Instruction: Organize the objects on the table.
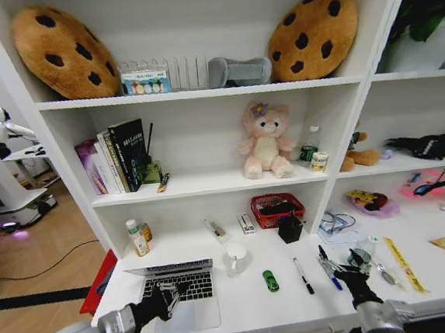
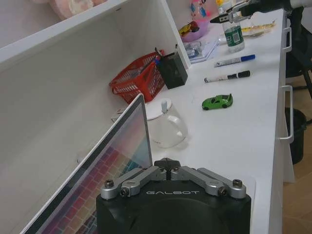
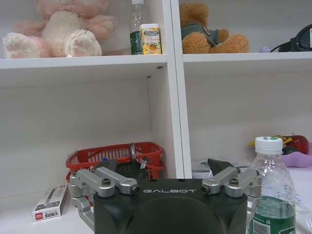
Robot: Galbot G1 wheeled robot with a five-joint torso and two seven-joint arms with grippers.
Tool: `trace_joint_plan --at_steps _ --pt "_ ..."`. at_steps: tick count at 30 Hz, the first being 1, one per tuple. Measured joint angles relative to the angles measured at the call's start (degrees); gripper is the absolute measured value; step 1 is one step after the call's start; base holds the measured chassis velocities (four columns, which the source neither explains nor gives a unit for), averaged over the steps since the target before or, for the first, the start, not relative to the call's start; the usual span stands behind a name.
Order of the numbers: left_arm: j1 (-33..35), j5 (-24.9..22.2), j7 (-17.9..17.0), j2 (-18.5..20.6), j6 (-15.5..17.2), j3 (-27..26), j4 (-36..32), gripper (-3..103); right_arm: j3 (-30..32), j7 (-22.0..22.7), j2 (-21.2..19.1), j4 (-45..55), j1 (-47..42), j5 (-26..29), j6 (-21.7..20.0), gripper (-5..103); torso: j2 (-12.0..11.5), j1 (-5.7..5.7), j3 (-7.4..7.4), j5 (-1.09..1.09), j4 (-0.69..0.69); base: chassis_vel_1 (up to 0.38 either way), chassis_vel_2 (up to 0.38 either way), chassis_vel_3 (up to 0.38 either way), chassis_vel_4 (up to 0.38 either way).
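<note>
Both claws hovered low over the long white bench [image 1: 242, 305], neither holding anything.

The left claw [image 1: 173, 292], fingers drawn narrow, hung above the keyboard of the open silver-white laptop [image 1: 180, 289] at the near left. To its right lay the tiny green toy car [image 1: 271, 281], the black pen [image 1: 303, 275] and the blue pen [image 1: 329, 273]. The right claw [image 1: 346, 267], spread wide, sat just beside a clear plastic bottle [image 3: 274, 195].

Open laptop [image 1: 179, 291], green car [image 1: 271, 281], two pens [image 1: 303, 275] on white table [image 1: 243, 309]
</note>
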Motion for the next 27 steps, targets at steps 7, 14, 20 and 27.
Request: trace_joint_plan --at_steps 7,14,20,27 --pt "-5.18 -7.73 -0.23 6.48 0.63 -3.25 -3.12 0 -0.05 0.0 1.12 0.09 -1.56 -0.9 0.45 100 0.0 -0.01 0.0 0.04 -0.06 0.0 0.0 0.0 0.0" --pt "-16.15 -15.93 1.65 14.34 -0.76 -3.39 0.53 0 0.29 -0.07 2.73 0.51 -2.76 -1.37 1.3 100 0.0 0.0 0.01 0.03 -0.02 0.0 0.0 0.0 0.0" --pt "-15.81 -14.83 2.79 14.67 -2.43 -3.14 7.69 0 -0.35 -0.08 3.35 0.37 -2.19 -1.86 1.07 100 0.0 0.0 0.01 0.02 -0.04 0.0 0.0 0.0 0.0" --pt "-13.89 -11.69 3.6 13.25 -3.67 -1.65 13.19 0 -0.48 0.02 3.25 1.35 -1.67 -1.85 0.22 100 0.0 0.0 0.01 0.02 -0.01 0.0 0.0 0.0 0.0"
